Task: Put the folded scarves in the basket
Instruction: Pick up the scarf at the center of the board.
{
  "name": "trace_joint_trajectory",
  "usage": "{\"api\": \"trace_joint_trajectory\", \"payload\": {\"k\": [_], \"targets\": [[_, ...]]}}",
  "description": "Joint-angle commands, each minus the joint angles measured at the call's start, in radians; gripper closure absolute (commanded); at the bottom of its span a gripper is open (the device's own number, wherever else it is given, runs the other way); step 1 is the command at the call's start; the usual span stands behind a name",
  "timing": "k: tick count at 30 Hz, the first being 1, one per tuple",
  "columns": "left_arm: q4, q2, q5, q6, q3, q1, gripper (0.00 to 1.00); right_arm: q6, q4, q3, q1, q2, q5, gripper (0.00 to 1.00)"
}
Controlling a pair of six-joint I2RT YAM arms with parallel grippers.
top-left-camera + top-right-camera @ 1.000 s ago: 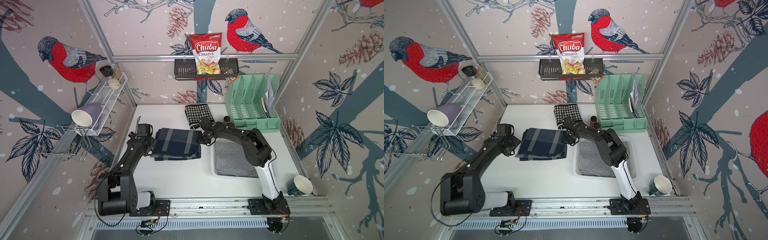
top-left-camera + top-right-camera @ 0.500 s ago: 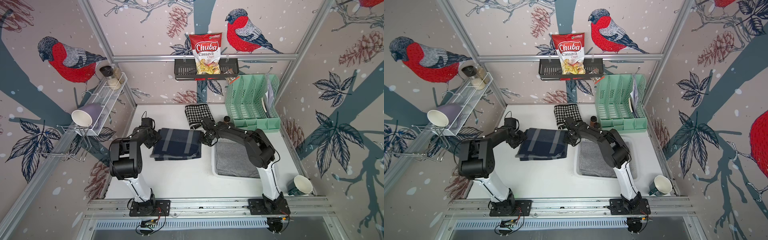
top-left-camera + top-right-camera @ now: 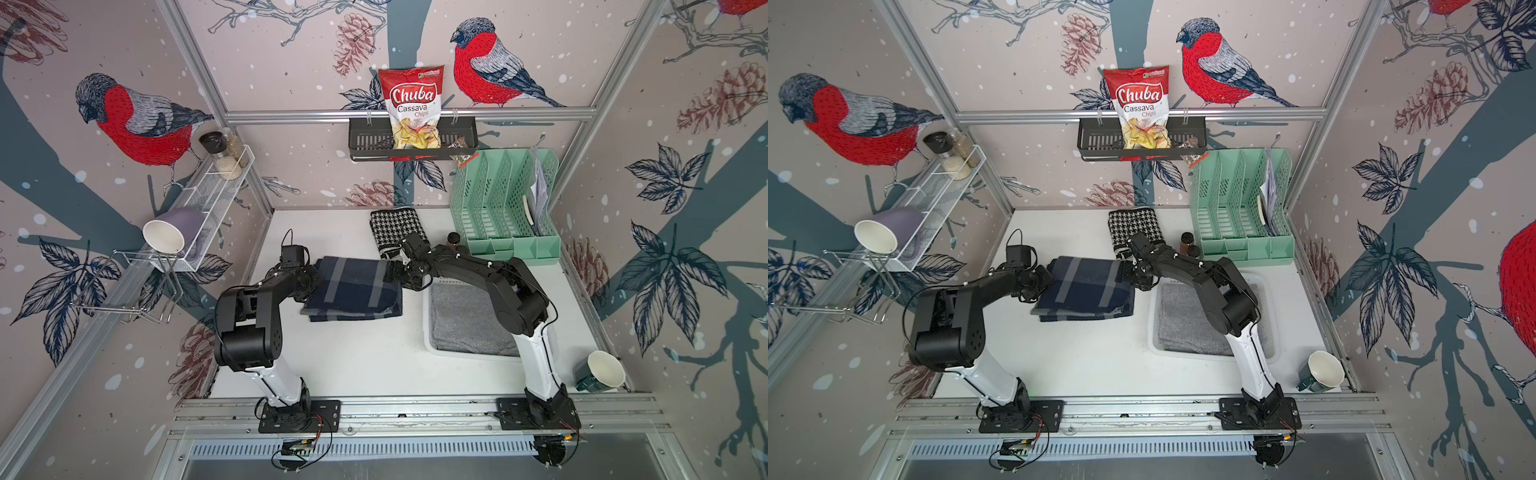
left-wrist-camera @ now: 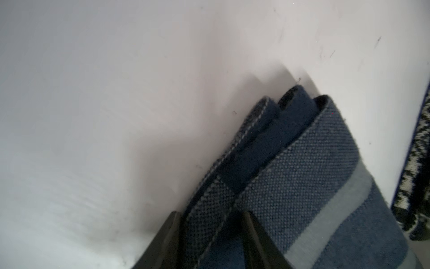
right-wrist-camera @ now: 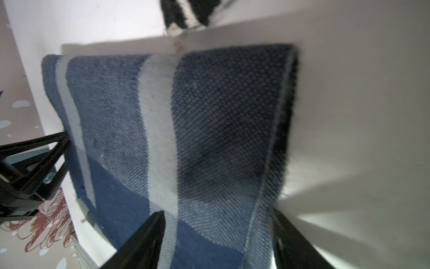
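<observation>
Left jaws closing on the scarf, right jaws released around it, below the Chuba Cassava Chips bag.

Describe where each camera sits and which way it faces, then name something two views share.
Top views: high at the front, facing down and back at the table, navy scarf and basket; the left arm and right arm show whole.
Left wrist: on the left arm, facing along the left tool at the scarf's folded edge; its two fingers show.
Right wrist: on the right arm, facing along the right tool across the scarf's top; its fingers show.
Shared: both wrist views catch the houndstooth cloth.
</observation>
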Motion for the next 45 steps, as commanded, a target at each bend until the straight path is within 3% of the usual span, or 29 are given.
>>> {"api": "trace_joint_trajectory", "payload": {"k": [1,9,12,16,24,28,32,37,41,45], "targets": [[-0.043,-0.010,0.076,-0.027,-0.029,0.003,0.59,0.022,-0.088,-0.002,0.019,0.039,-0.015,0.25],[-0.025,-0.066,0.121,-0.049,-0.053,0.002,0.75,0.028,-0.130,0.006,0.038,0.040,0.028,0.26],[-0.015,-0.069,0.138,-0.056,-0.057,0.002,0.89,0.028,-0.126,-0.006,0.039,0.034,0.034,0.32],[0.026,-0.075,0.181,-0.074,-0.085,0.001,1.00,0.029,-0.121,-0.012,0.043,0.035,0.049,0.47],[0.021,-0.120,0.187,-0.083,-0.107,0.000,1.00,0.027,-0.134,0.007,0.045,0.031,0.083,0.84],[-0.073,-0.127,0.099,-0.072,-0.077,-0.001,1.00,0.027,-0.146,0.017,0.047,0.030,0.100,0.91],[-0.143,-0.114,0.018,-0.045,-0.048,-0.001,0.70,0.023,-0.151,0.018,0.045,0.032,0.105,0.92],[-0.166,-0.067,-0.009,-0.009,-0.042,-0.002,0.48,0.012,-0.160,0.030,0.044,0.043,0.099,0.95],[-0.106,-0.052,0.030,-0.006,-0.078,-0.002,0.45,0.007,-0.164,0.038,0.042,0.050,0.094,0.97],[-0.039,-0.026,0.116,-0.019,-0.108,-0.005,0.57,0.007,-0.162,0.036,0.044,0.053,0.084,0.98]]}}
